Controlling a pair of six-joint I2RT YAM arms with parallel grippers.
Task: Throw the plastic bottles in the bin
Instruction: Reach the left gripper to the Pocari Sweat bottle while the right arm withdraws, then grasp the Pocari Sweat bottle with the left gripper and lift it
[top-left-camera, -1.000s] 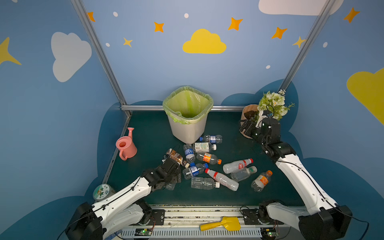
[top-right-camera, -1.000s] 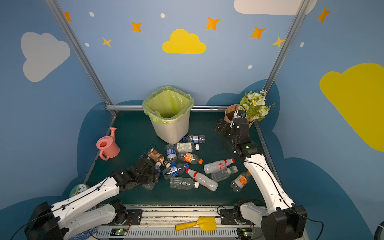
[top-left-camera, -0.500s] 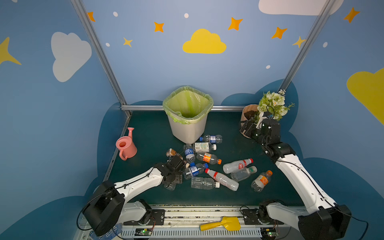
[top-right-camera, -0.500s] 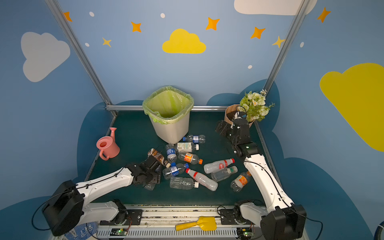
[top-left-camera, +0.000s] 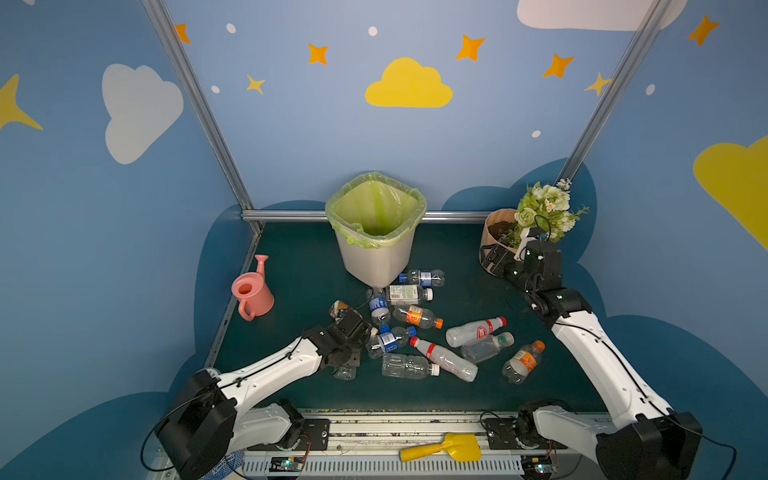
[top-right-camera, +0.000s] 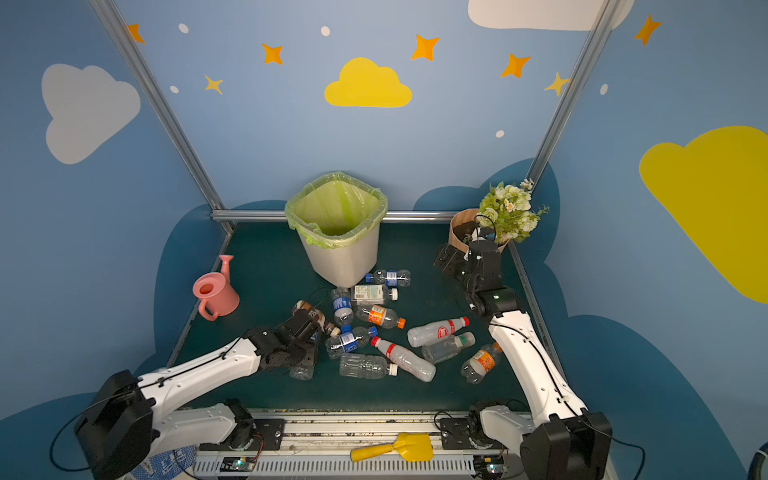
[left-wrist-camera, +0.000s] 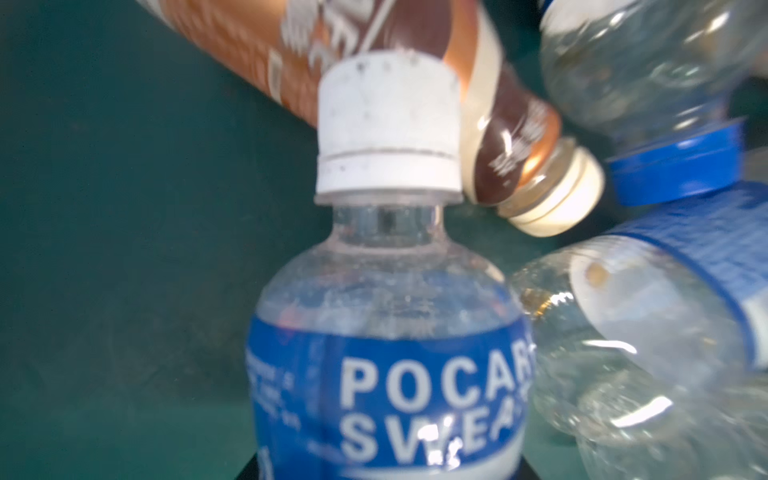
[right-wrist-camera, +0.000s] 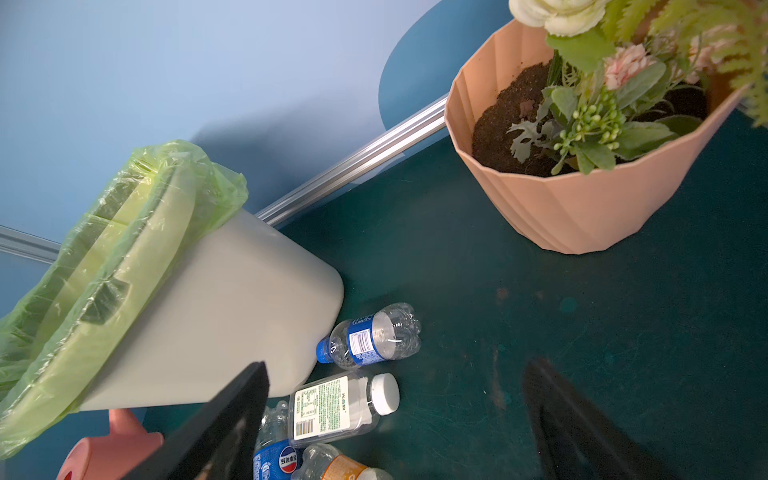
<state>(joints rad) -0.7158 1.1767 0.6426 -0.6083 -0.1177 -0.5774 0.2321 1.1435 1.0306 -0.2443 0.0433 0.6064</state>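
Note:
Several plastic bottles (top-left-camera: 417, 316) lie scattered on the green table in front of the bin (top-left-camera: 376, 253), which is off-white with a yellow-green bag. My left gripper (top-left-camera: 358, 328) sits low at the left edge of the pile. In the left wrist view it (left-wrist-camera: 388, 469) is shut on a clear bottle (left-wrist-camera: 386, 332) with a blue label and a white cap, which points at a brown-labelled bottle (left-wrist-camera: 515, 137). My right gripper (top-left-camera: 492, 257) hovers open and empty near the flowerpot. In the right wrist view its fingers (right-wrist-camera: 232, 415) frame the bin (right-wrist-camera: 216, 316) and the bottles beside it (right-wrist-camera: 370, 336).
A pink watering can (top-left-camera: 251, 291) stands at the left edge. A peach flowerpot (top-left-camera: 496, 232) with flowers fills the back right corner. A yellow shovel (top-left-camera: 440, 451) lies on the front rail. Blue walls close in three sides.
My left arm has stretched forward and dropped to the pile, and its jaws have closed round the blue-labelled bottle. The right arm has stayed put.

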